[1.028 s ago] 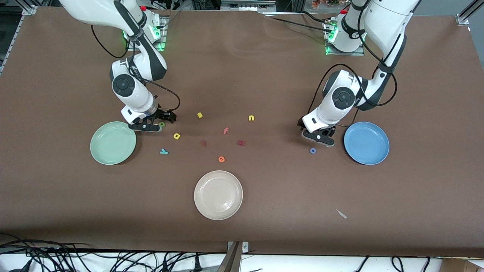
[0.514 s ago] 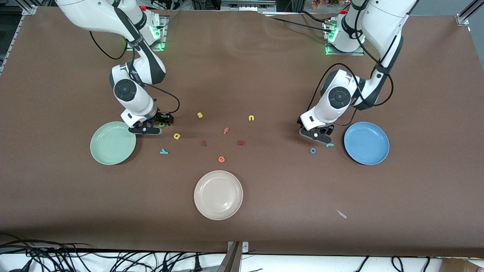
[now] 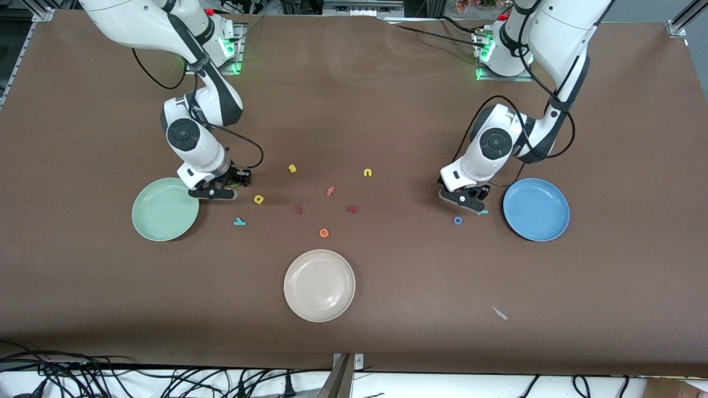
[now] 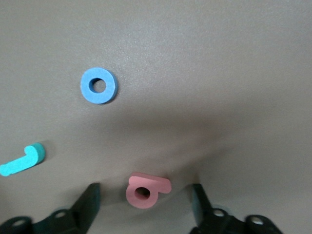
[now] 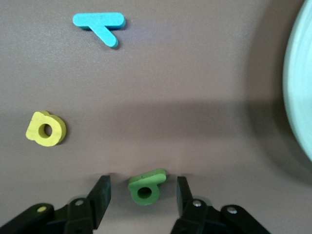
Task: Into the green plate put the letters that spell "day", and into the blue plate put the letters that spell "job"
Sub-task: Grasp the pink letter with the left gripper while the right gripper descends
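Brown matting covers the counter [image 3: 387, 110] on which all pieces lie. Green d [image 5: 146, 186] sits between the spread jaws of the right gripper [image 5: 142, 192], neither finger touching it, just beside the green plate [image 3: 165, 209] at the right arm's end. Yellow a [image 3: 258, 199] lies near it toward the middle of the counter, and teal y [image 3: 239, 221] lies nearer the front camera than both. Red-orange b [image 4: 145, 189] sits between the spread jaws of the left gripper [image 4: 145, 204], likewise untouched, near the blue plate [image 3: 535, 209] at the left arm's end. Teal j [image 4: 23, 160] lies just beside that gripper, and blue o [image 3: 458, 220] lies slightly nearer the front camera. Both plates hold nothing. Between the two groups lie a yellow s [image 3: 292, 168], yellow n [image 3: 368, 173], orange f [image 3: 330, 191] and orange e [image 3: 324, 233]; a cream plate [image 3: 319, 285] stands nearest the front camera.
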